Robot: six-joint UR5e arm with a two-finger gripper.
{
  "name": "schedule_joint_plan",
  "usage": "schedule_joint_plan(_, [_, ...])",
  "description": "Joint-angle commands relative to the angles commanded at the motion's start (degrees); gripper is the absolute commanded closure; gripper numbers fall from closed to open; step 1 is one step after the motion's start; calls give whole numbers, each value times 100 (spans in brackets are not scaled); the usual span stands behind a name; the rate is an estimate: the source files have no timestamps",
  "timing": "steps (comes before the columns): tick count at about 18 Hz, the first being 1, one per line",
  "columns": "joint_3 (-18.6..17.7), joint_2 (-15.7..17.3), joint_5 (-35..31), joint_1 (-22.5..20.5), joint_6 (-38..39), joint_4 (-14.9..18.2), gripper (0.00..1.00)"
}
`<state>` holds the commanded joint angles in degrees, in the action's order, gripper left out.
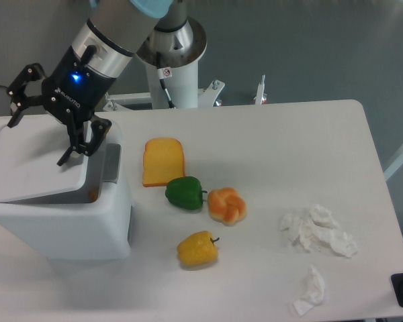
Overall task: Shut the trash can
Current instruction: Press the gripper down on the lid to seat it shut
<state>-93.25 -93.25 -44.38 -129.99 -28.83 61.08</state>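
Bin (60, 221) sits at the left edge of the frame, on the table's (289, 154) left end. Lid (37, 164) is partly down, tilted, with a dark gap showing along its right side above the front wall. So the closing step is in hand, not done.

Gripper (43, 117) is over the lid at upper left, fingers spread wide, holding nothing. One finger tip (64, 159) looks to be on or just above the lid surface; can't tell contact from this angle.

Next move, as I judge it: push down and toward the bin's right-hand front edge until the lid seats on the rim by the grey latch (111, 163). Needs the tip on the flat of the lid, not sliding off the free edge into the gap.

Room: nothing above or behind the lid in the arm's way. Bread (163, 161) lies near the bin's right side, green pepper (185, 192), bun (227, 205) and yellow pepper (197, 249) further right. All are apart from the bin and out of the lid's swing. Tissues (318, 231) are well apart at lower right.
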Motion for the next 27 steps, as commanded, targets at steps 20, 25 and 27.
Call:
schedule_joint_plan(20, [-360,167,-202,-9,0,18,0])
schedule_joint_plan(25, [-396,176,-229,-9,9,9,0])
schedule_joint_plan(27, [-413,176,-220,-9,26,18,0])
